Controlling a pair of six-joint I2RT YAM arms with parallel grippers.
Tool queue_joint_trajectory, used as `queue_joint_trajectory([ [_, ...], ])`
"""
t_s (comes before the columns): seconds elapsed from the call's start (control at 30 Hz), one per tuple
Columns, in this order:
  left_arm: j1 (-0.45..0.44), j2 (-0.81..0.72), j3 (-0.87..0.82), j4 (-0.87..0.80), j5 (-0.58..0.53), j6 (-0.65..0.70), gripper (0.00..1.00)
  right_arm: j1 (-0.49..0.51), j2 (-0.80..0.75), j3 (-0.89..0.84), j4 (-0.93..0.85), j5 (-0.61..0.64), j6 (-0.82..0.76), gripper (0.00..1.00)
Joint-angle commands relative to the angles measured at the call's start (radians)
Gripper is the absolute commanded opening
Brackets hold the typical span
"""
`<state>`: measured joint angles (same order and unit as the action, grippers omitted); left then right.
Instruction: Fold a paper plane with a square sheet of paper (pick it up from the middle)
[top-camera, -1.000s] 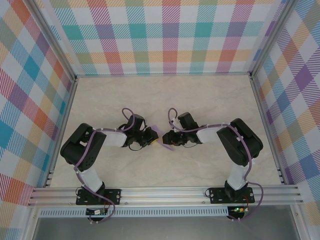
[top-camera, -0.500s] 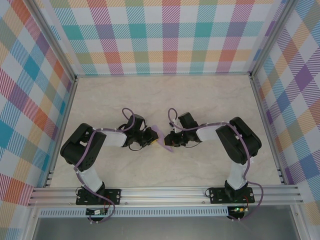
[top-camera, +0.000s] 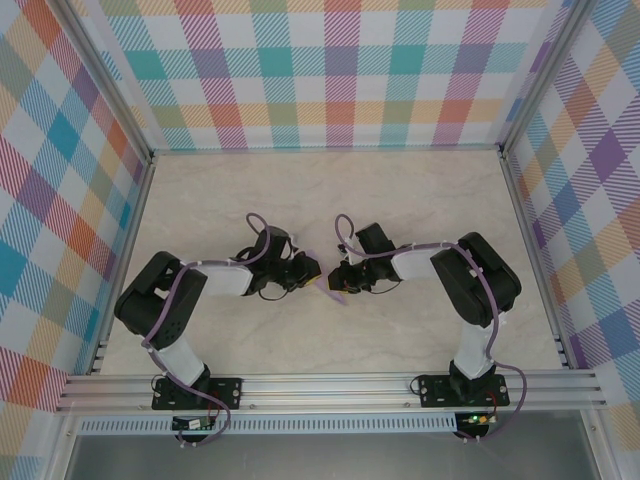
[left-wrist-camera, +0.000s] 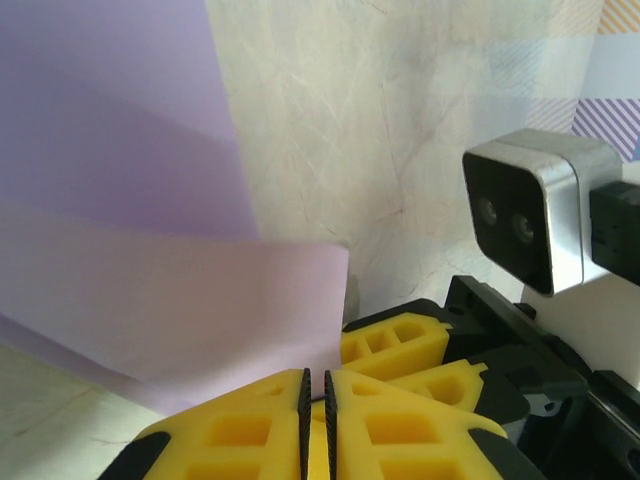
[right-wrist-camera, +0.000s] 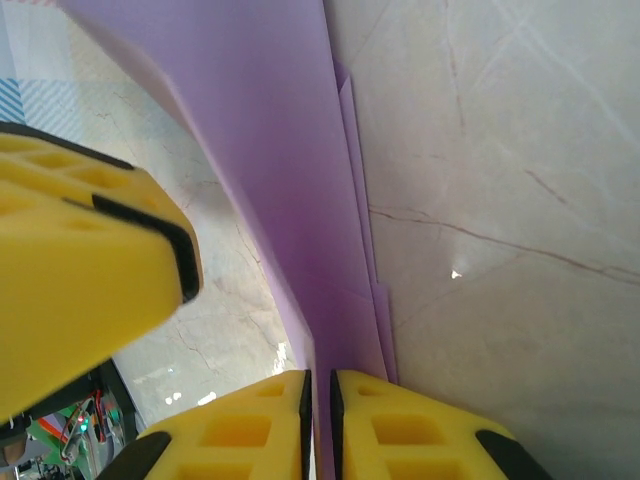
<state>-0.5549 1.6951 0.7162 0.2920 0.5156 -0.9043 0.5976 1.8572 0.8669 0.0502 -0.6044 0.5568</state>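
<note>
Left yellow-fingered end effector (left-wrist-camera: 316, 385) and right end effector (right-wrist-camera: 318, 382) face each other, arms bent inward, only the right pinching folded lavender paper (left-wrist-camera: 150, 290).

Bright, even light from overhead, no hard shadows on table (top-camera: 420, 190). Right wrist view: small glare spot on marble just right of lavender paper (right-wrist-camera: 280, 150). Paper's near end blurry in both wrist views. Top view sharp.

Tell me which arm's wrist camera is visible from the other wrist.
The right arm: its silver two-lens camera sits above its yellow fingers in the left wrist view, right of the folded lavender paper.
</note>
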Motion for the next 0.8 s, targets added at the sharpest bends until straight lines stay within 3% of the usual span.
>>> queue_joint_trajectory([
  [0.0,-0.019,0.036,0.007,0.012,0.005,0.006,0.14,0.007,0.033,0.007,-0.035,0.052,-0.046,0.18],
  [0.4,-0.019,0.056,0.015,-0.027,-0.016,0.018,0.13,0.007,-0.093,0.041,-0.142,0.023,-0.066,0.25],
  [0.77,-0.019,0.041,0.008,-0.030,-0.018,0.021,0.13,0.007,-0.074,0.030,-0.194,0.025,-0.095,0.21],
])
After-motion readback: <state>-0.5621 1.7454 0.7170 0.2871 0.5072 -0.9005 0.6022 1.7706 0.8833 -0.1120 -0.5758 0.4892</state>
